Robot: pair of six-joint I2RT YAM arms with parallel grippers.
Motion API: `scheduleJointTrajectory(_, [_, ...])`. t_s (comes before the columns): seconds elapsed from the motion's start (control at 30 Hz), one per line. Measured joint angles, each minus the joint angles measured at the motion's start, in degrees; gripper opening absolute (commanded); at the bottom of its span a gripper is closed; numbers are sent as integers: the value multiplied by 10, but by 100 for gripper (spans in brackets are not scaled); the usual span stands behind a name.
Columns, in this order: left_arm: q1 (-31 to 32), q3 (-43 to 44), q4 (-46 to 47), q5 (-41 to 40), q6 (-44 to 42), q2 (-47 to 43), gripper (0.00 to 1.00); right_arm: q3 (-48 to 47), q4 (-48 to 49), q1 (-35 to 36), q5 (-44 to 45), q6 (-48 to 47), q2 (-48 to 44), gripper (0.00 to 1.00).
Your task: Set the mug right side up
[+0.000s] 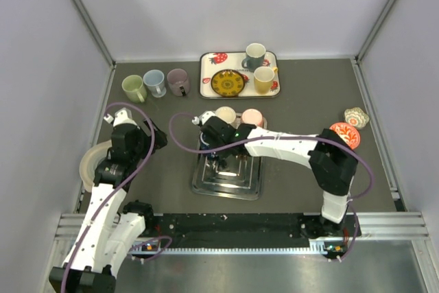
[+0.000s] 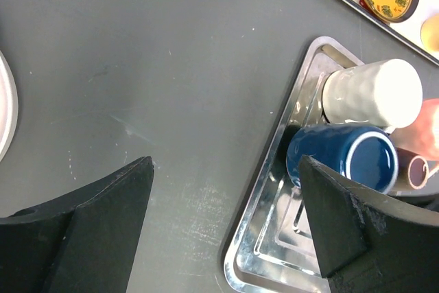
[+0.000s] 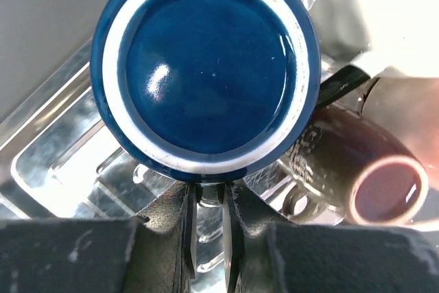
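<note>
A dark blue mug (image 3: 206, 66) stands upside down, base up, at the left of the metal tray (image 3: 55, 162). It also shows in the left wrist view (image 2: 343, 159). My right gripper (image 3: 210, 193) is shut at the mug's near side, its jaws pinching what looks like the handle. In the top view the right gripper (image 1: 218, 152) covers the mug. My left gripper (image 2: 226, 169) is open and empty above the bare table, just left of the tray (image 2: 274, 238).
A white mug (image 2: 374, 94), a pink mug (image 2: 429, 128) and a brown mug (image 3: 370, 169) lie on the tray beside the blue one. A patterned tray (image 1: 206, 84) with mugs stands at the back, three mugs (image 1: 156, 84) back left, a plate (image 1: 88, 166) far left, small dishes (image 1: 346, 132) right.
</note>
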State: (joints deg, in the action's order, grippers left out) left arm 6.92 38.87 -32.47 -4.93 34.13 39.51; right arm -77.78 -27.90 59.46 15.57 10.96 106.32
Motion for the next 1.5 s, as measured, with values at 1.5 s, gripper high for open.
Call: scheduleJointTrajectory(1.5, [287, -193, 741, 367, 280, 107, 84, 442, 612, -218, -426, 557, -525, 0])
